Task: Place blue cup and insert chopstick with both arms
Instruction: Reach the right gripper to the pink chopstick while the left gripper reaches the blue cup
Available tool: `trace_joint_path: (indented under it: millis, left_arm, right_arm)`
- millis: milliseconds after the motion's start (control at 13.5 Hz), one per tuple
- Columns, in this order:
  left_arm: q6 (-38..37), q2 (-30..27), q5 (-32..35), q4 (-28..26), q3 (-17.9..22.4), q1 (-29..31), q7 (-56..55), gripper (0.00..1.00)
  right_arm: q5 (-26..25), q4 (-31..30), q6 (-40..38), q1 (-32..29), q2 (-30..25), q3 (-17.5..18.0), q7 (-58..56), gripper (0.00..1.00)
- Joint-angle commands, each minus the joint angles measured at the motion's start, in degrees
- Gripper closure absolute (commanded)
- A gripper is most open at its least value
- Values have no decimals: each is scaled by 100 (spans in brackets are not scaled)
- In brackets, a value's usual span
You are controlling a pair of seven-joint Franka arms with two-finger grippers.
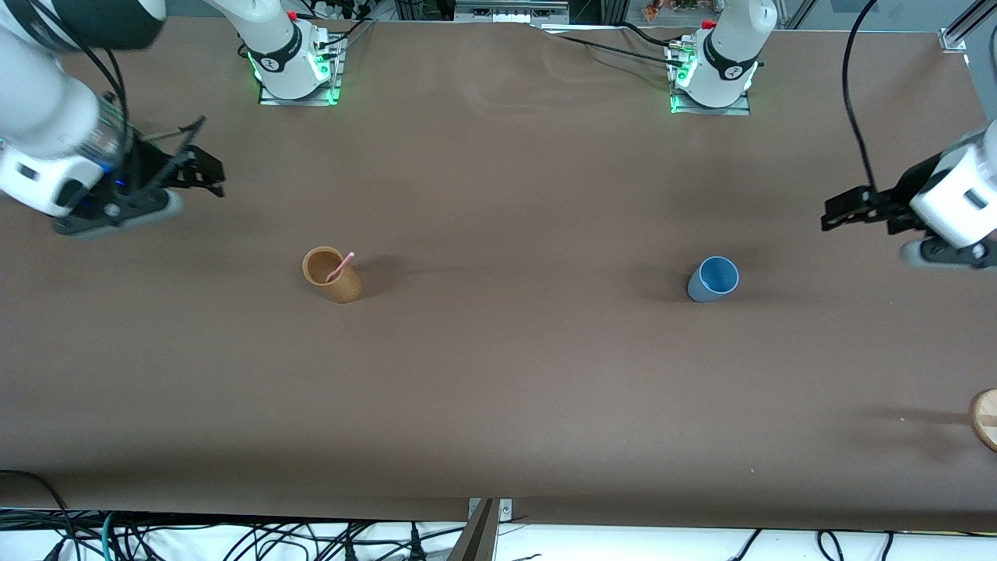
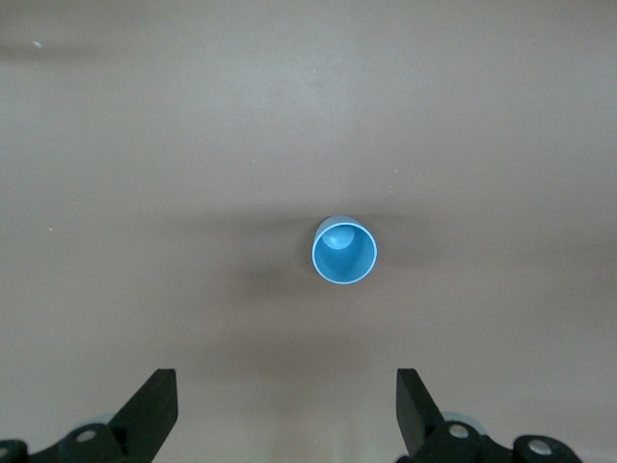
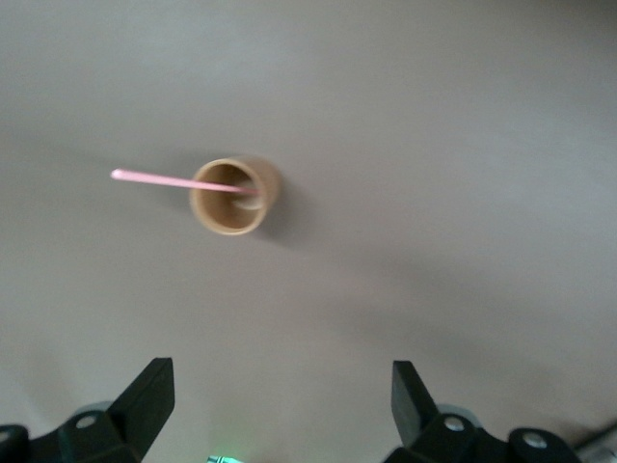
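A wide brown counter [image 1: 498,374] carried everything. The blue cup [image 1: 713,279] stood upright on it toward the left arm's end, empty inside. Well apart from it, toward the right arm's end, a tan cup [image 1: 332,274] stood upright too, with the pink chopstick [image 1: 340,266] leaning in it, tip poking past the rim. A round wooden piece [image 1: 985,419] lay at the counter's edge, nearer the front camera than the blue cup.

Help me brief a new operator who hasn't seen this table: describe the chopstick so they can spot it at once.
On the brown table, look toward the right arm's end, where a tan cup stands upright. The chopstick leans inside that cup, its tip poking past the rim. It is the only thin pink stick in view; the blue cup toward the left arm's end holds nothing.
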Motion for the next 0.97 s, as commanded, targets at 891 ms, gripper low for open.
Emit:
trace_joint_path:
  millis: [891]
  left_arm:
    - [2964,636,64,-2368,-265,-709,-694,0]
  right_arm:
    - [70,-1657,3678,438,1133,730,-2246,0]
